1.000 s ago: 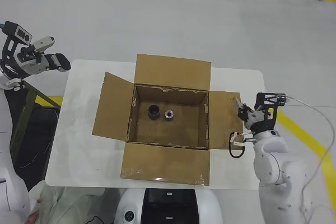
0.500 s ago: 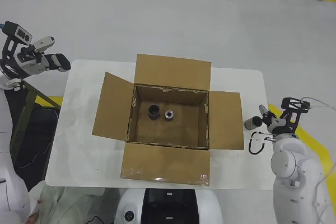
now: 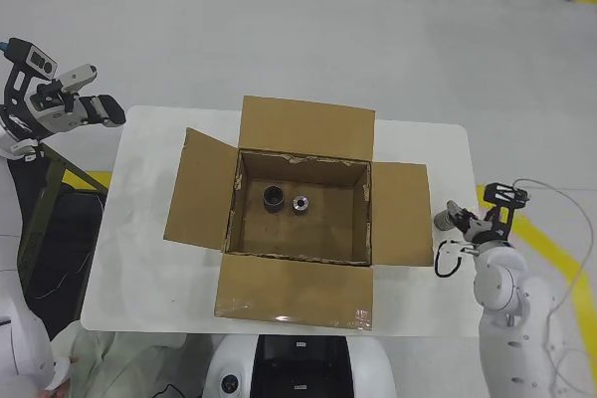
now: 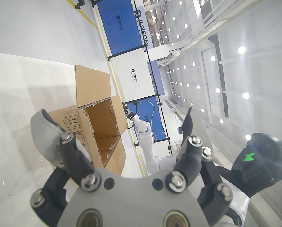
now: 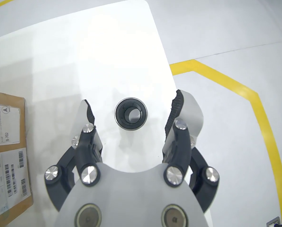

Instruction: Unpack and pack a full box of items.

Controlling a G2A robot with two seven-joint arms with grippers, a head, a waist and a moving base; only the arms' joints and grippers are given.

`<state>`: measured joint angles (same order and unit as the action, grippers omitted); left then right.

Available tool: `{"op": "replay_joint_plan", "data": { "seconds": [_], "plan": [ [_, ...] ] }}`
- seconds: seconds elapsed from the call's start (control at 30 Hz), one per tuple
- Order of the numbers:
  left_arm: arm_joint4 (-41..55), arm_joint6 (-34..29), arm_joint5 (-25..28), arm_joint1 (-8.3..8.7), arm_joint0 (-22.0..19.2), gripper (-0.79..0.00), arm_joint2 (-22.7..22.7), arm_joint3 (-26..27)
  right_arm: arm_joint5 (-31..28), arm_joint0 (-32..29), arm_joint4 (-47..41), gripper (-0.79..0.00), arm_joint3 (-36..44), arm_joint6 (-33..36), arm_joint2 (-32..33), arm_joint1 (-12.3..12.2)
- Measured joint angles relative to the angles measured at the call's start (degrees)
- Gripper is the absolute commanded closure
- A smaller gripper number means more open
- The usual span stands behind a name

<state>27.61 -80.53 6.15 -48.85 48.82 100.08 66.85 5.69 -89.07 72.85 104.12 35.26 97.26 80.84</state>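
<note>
An open cardboard box (image 3: 298,289) stands mid-table with a black ring (image 3: 270,197) and a small silver part (image 3: 299,204) on its floor. By the table's right edge, past the box's right flap (image 3: 399,214), a black cylindrical part (image 3: 444,216) (image 5: 131,114) stands on the white table. My right gripper (image 3: 458,227) (image 5: 132,100) is open, one finger on each side of the part and not touching it. Beyond the table's far left corner my left gripper (image 3: 101,107) (image 4: 116,119) hangs open and holds nothing.
All the box flaps are spread outward; the right one carries labels (image 5: 3,142). The white table (image 3: 149,279) has bare strips left and right of the box. Yellow floor lines (image 5: 226,79) run past the table's right edge.
My right gripper moved from over the box's right flap to the table's right edge with the black part. That part now stands on the table between the open fingers. The left arm kept still.
</note>
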Motion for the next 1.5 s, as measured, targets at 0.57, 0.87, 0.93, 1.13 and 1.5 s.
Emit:
{"op": "replay_joint_plan", "data": {
  "seconds": [0.57,0.87,0.93,1.13,1.5],
  "plan": [
    [0.00,0.00,0.00,0.00,0.00,-0.785,0.00,0.00,-0.95,4.18,-0.68,-0.686,-8.98,0.16,-1.96,-0.52],
    [0.00,0.00,0.00,0.00,0.00,-0.785,0.00,0.00,-0.74,5.70,-0.57,-0.616,-11.55,0.28,-2.87,-0.78],
    [0.00,0.00,0.00,0.00,0.00,-0.785,0.00,0.00,-0.58,5.70,-0.51,-0.523,-11.57,0.35,-2.96,-0.85],
    [0.00,0.00,0.00,0.00,0.00,-0.785,0.00,0.00,-0.20,5.92,0.09,-0.200,-11.86,0.22,-3.48,-1.02],
    [0.00,0.00,0.00,0.00,0.00,-0.785,0.00,0.00,-0.16,3.99,0.09,0.000,-7.72,-0.54,-3.98,-1.29]
  ]
}}
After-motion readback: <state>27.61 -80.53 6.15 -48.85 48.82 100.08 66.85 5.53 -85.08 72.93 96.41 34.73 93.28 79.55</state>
